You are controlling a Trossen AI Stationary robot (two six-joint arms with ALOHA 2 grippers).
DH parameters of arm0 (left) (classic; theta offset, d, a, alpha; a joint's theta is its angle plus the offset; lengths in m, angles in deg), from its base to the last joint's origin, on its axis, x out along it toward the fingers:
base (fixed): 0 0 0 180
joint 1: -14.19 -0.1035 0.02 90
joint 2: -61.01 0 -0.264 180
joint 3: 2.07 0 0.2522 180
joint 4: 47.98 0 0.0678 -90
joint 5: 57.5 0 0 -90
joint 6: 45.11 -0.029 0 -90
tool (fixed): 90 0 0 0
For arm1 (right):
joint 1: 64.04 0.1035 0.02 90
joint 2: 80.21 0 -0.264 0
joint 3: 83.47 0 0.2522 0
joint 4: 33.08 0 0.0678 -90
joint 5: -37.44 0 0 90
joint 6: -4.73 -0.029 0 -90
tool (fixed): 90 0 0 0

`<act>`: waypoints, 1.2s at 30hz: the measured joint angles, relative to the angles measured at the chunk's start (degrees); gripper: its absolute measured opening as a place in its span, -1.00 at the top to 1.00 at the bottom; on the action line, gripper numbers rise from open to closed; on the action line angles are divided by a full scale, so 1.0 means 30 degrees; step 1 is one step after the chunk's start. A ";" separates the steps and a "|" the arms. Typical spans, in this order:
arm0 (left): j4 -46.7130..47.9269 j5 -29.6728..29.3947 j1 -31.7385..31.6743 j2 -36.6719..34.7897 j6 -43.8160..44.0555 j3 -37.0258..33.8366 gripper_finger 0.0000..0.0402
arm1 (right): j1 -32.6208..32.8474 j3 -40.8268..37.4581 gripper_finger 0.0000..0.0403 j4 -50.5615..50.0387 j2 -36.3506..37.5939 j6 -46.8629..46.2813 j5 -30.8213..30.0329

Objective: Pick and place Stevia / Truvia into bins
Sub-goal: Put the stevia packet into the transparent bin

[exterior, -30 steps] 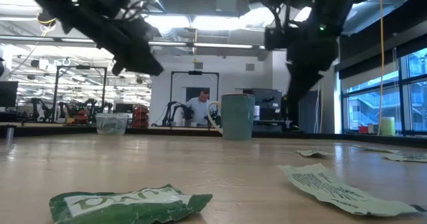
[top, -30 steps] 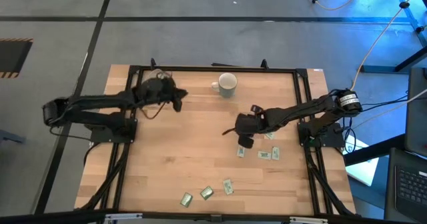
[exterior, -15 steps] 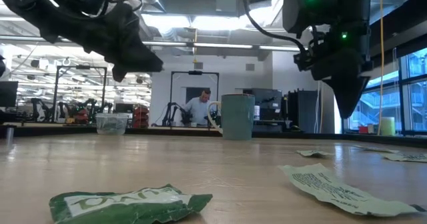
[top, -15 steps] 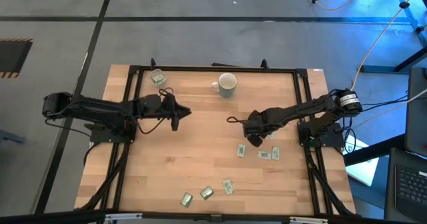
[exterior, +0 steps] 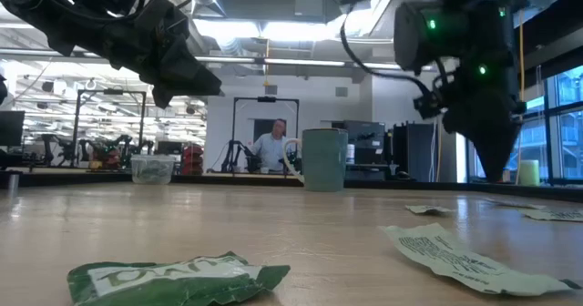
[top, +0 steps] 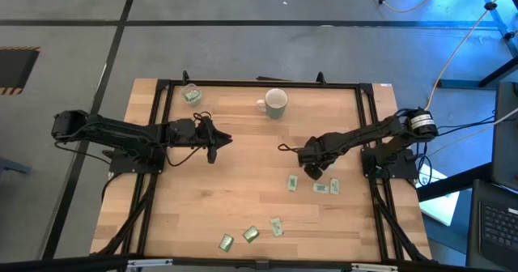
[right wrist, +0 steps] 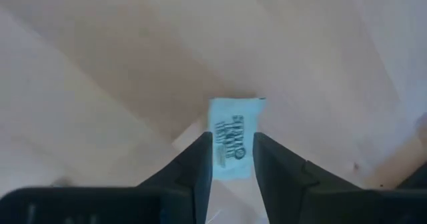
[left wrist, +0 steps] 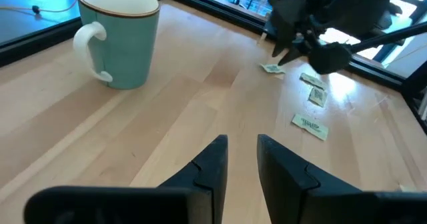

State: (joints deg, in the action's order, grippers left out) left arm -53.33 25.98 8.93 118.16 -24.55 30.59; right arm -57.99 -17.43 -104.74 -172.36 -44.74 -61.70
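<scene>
Several green-and-white Stevia sachets lie flat on the wooden table (top: 243, 175), some near the right arm (top: 321, 188) and some by the near edge (top: 251, 234). My right gripper (right wrist: 230, 139) points down, open, just above one sachet (right wrist: 233, 125); its fingers stand either side of the sachet without touching it. In the low view its tips (exterior: 499, 168) hang clear of the table. My left gripper (left wrist: 241, 151) is open and empty over the table's left middle (top: 218, 140), pointing toward the right arm. The mug (top: 276, 103) and the clear cup (top: 191, 95) stand at the far edge.
The clear cup holds something green. A black frame (top: 259, 83) runs round the table's edges. Bare wood lies between the two arms and in front of the mug (left wrist: 120, 37). In the low view a person (exterior: 273, 147) stands far behind the table.
My left gripper has swung from over the clear cup toward the table's near edge and sunk a little, uncovering the cup. My right gripper has shifted toward the right edge, come down and tipped from slanting to pointing nearly straight down.
</scene>
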 joint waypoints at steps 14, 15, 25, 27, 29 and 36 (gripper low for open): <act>0.0000 -0.0015 -0.0007 0.0007 -0.0104 0.0000 0.64 | -0.1812 -0.2840 0.45 0.4093 0.0124 0.1144 0.1828; 0.0000 -0.0010 -0.0007 0.0007 -0.0104 0.0000 0.64 | -0.1866 -0.2866 0.46 0.4097 0.0118 0.1144 0.1898; 0.0001 -0.0652 -0.0007 0.0007 -0.0111 0.0000 0.65 | -0.1917 -0.2910 0.79 0.4057 0.0074 0.1175 0.1700; 0.0007 -0.0941 -0.0007 0.0000 -0.0111 0.0000 0.65 | -0.1917 -0.2925 0.87 0.4017 0.0083 0.1188 0.1514; 0.0007 -0.1005 -0.0007 0.0000 -0.0111 0.0000 0.65 | -0.1909 -0.2960 0.94 0.4044 0.0182 0.1251 0.1097; 0.0015 -0.0968 -0.0007 0.0006 -0.0103 0.0000 0.65 | -0.1931 -0.1940 0.98 0.5514 0.0704 0.3233 0.0650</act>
State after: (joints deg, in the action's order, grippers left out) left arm -53.28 23.07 8.91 118.18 -24.86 30.59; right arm -63.78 -23.25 -88.20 -170.24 -35.05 -59.75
